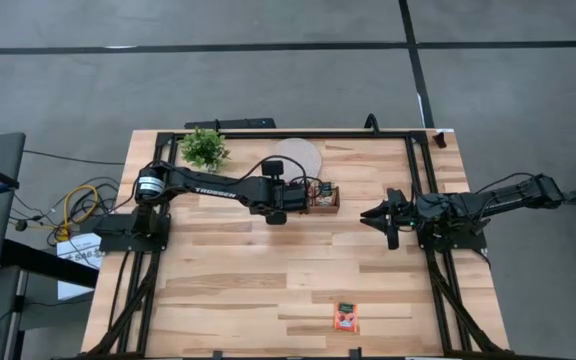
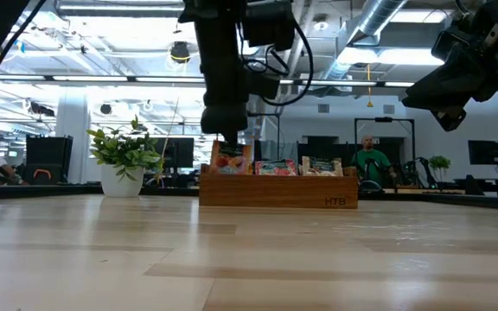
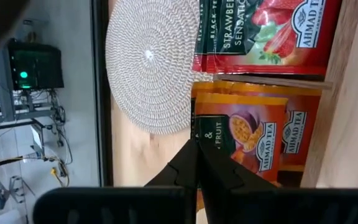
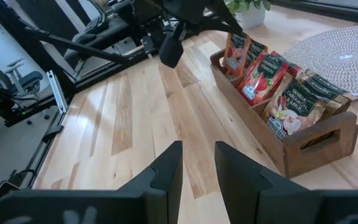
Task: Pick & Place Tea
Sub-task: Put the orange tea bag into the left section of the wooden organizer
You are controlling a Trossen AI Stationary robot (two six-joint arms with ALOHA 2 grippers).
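High view: the wooden desk [image 1: 268, 280] is seen from above, with the left arm reaching toward the centre of the frame and the right arm entering from the right edge.
Left hand [image 3: 196, 163]: it is held over the left end of the tea box, and in the left wrist view its fingers are seen pressed together with nothing between them.
Right hand [image 4: 196, 163]: it is kept at centre right of the high view, apart from the box, with its fingers set narrowly apart and nothing held.
Tea box [image 1: 322, 196]: a wooden tray just above the frame centre, filled with upright tea packets [image 4: 258, 78].
Loose tea packet [image 1: 346, 317]: it is found flat on the desk at lower centre, well apart from both hands.
Woven mat [image 1: 299, 157]: placed just above the box.
Potted plant [image 1: 205, 148]: placed at upper left of the desk.
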